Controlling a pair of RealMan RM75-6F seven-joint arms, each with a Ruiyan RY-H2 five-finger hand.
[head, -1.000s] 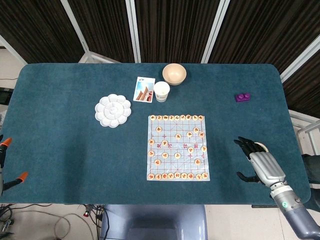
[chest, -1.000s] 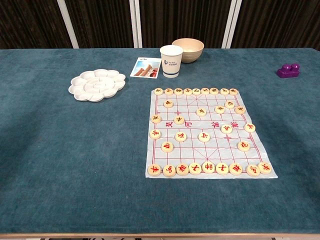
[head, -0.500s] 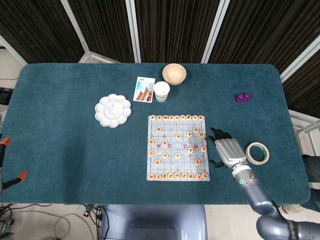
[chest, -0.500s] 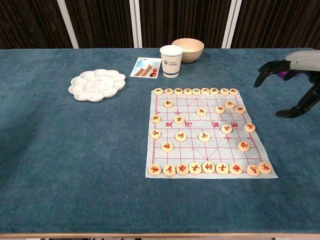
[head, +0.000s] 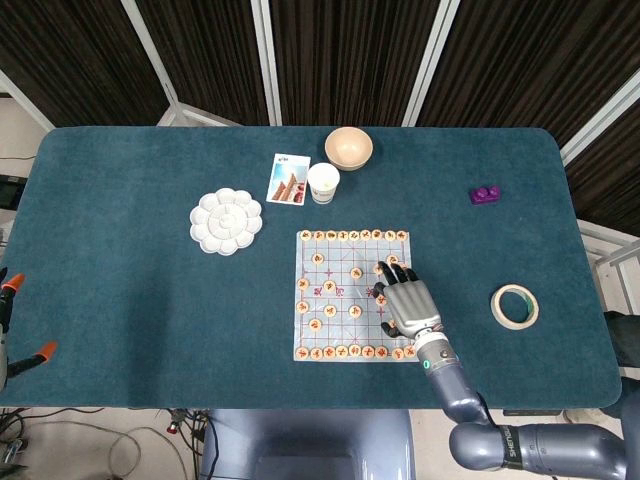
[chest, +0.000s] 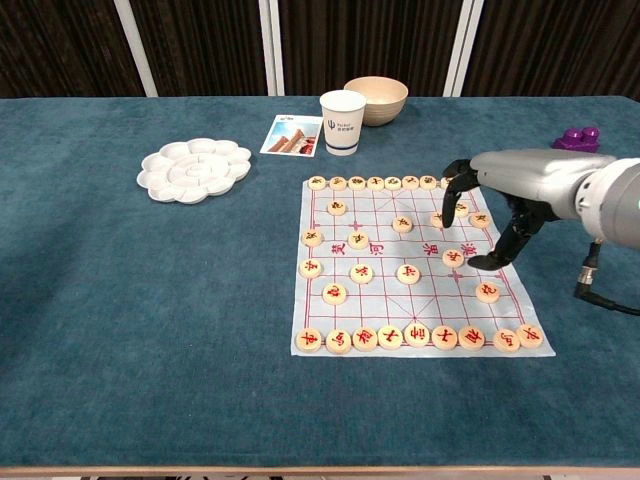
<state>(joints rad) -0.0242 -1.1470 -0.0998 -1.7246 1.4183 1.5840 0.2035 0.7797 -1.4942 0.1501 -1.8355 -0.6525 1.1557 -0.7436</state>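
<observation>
A white flower-shaped palette (head: 226, 221) lies toward the left of the teal table (head: 120, 260). Near the far edge sit a beige bowl (head: 348, 147) and, just in front of it, a white paper cup (head: 323, 182), with a picture card (head: 287, 180) lying flat beside the cup. A purple block (head: 485, 194) rests toward the far right corner. A tape roll (head: 514, 305) lies near the right edge.

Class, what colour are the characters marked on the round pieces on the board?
Red, on cream discs; clearest in the chest view.
</observation>
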